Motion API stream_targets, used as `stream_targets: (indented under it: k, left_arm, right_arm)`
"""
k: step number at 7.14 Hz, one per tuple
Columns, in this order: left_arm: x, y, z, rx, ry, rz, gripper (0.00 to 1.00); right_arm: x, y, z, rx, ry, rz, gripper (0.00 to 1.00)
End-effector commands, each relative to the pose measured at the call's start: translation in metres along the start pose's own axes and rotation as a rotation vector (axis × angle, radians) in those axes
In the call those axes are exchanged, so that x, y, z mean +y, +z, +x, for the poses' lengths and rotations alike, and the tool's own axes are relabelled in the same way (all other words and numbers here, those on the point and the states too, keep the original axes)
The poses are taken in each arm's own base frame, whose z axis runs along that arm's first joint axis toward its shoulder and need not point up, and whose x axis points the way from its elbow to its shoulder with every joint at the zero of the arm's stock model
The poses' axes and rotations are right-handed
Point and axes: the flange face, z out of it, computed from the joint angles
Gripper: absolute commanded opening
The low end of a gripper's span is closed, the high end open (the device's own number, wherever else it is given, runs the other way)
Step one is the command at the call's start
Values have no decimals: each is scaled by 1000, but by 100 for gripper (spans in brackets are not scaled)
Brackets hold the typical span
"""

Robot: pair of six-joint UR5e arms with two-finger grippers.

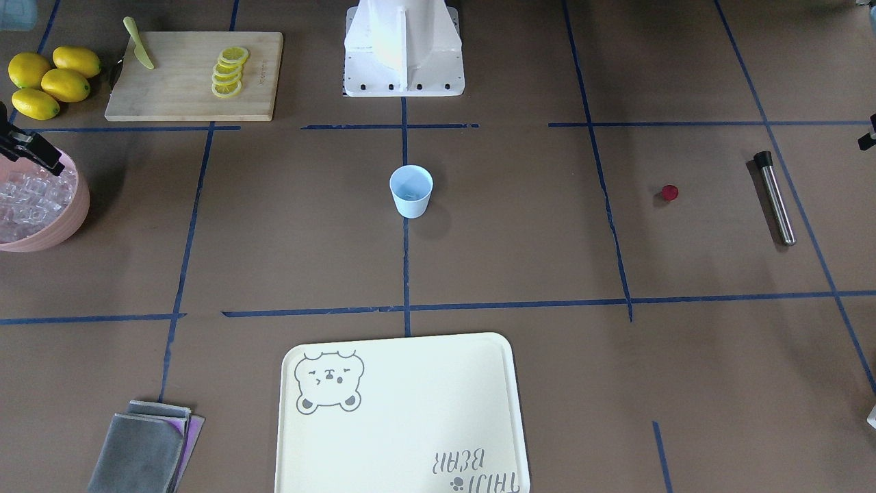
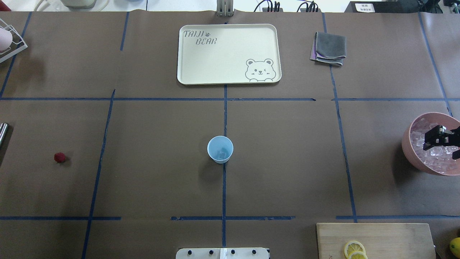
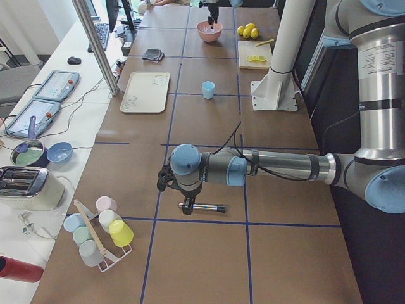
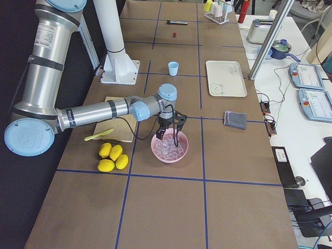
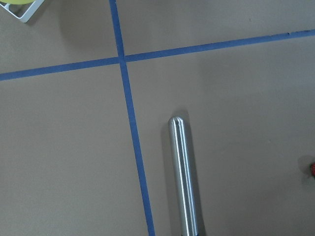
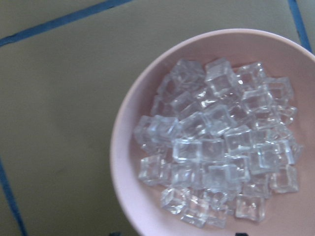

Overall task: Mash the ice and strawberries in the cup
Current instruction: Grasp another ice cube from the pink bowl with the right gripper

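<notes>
The pale blue cup stands upright at the table's middle, with faint glassy shapes at its bottom. Ice fills the pink bowl at the robot's right. My right gripper hangs open just over that ice, holding nothing. The strawberry, a small red piece, lies alone on the robot's left side. Beside it lies a steel muddler. My left gripper hovers above the muddler. Only a side view shows it, but it is open.
A cream bear tray lies at the far middle, with folded grey cloths to its right. A cutting board holds lemon slices and a green knife; whole lemons sit beside it. A cup rack stands at the left end.
</notes>
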Motion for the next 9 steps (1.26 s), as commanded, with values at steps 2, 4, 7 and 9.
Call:
stream_targets:
  k: [2, 4, 7, 9]
  left_arm:
    - [0, 0, 0, 0, 1, 1, 100]
    - [0, -1, 1, 0, 4, 2, 100]
    - [0, -1, 1, 0, 4, 2, 100]
    - [0, 0, 0, 0, 3, 1, 100]
  right_arm:
    - [-11, 21, 14, 35, 18, -20, 83]
    - [-18, 25, 8, 34, 20, -19, 81]
    - [-24, 30, 3, 36, 23, -20, 76]
    - [-28, 32, 0, 36, 25, -19, 65]
